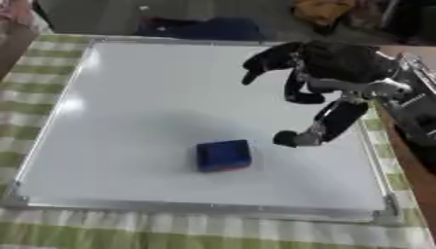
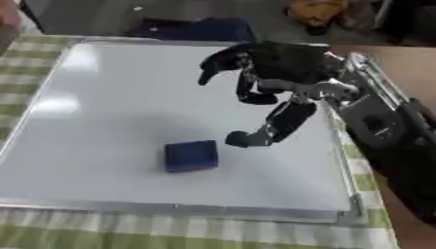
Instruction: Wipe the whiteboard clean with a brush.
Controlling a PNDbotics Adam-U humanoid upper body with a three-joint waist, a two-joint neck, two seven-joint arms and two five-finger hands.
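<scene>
Cloth in a green and pale check (image 1: 213, 233) covers the surface along its near edge and runs up the left side, soft and slightly rumpled. On it lies the whiteboard (image 1: 153, 97), a large flat rectangle with a thin silver frame and small metal pieces at its near corners; its glossy white face shows bright glare patches toward the left edge and no marks that can be made out. The brush (image 1: 224, 155), a small dark blue block with a reddish strip along its near side, sits on the board a little nearer than the middle, closer to the near edge than to the far one. Just beyond and to the right of it hangs the right robot hand (image 2: 281, 68), black with silver joints, released: fingers spread and drooping, the thumb reaching down toward the board, apart from the brush and holding nothing. The right eye view shows more of the black and silver forearm (image 2: 383, 131) leading off to the right edge. Past the far edge are a dark blue shape (image 1: 204, 28) and something orange (image 1: 323, 9) on a grey floor.
</scene>
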